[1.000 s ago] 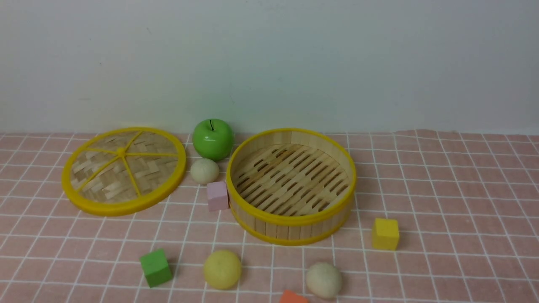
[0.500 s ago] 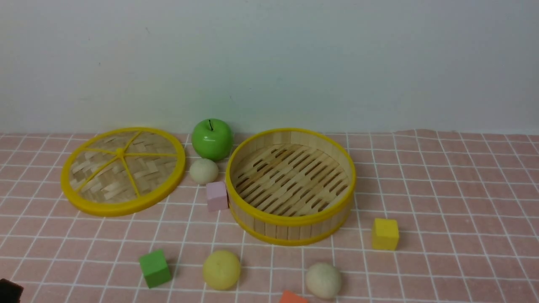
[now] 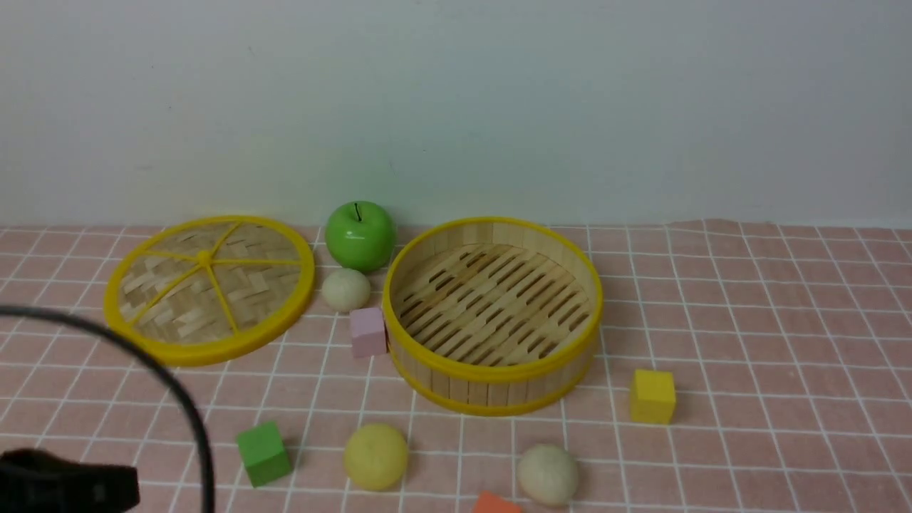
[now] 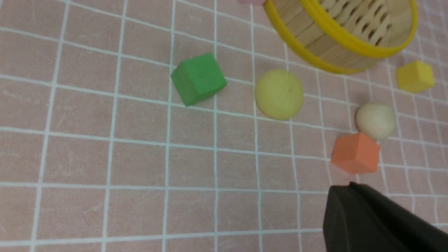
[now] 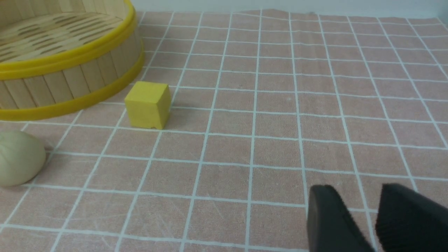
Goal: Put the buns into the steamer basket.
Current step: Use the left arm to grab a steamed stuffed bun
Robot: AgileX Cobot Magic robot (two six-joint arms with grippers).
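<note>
— Counted three buns, all out on the table (image 3: 748, 320), none in the steamer basket (image 3: 491, 390). Found the pale yellow bun (image 3: 375, 457) and the front off-white bun (image 3: 547, 474) on the near side of the basket. Found the back off-white bun (image 3: 346, 289) just beside its left wall, in front of the green apple (image 3: 360, 235).

— And the hands?

— Spotted the left hand (image 4: 346, 199) low at the front, left of the green cube (image 3: 263, 453), pressed shut on nothing. Spotted the right hand (image 5: 376, 206) over bare table off to the right, fingers (image 5: 325, 217) apart, nothing between them.

— Worried about anything?

— Yes. Looked round and smooth, those buns, so might have rolled off at one poke from a shut hand. Needed opening up before any grab.

— Anything in the way?

— Saw the orange cube (image 3: 494, 504) right beside the front off-white bun. Could have got pinched along with it. Saw the back one tucked between the apple and the pink cube (image 3: 368, 331); touching or not, could not tell. Left little room for fingers there. Might have grabbed the apple by mistake.

— And at the basket?

— Could have bumped the tall rim and dropped a bun outside.
</note>
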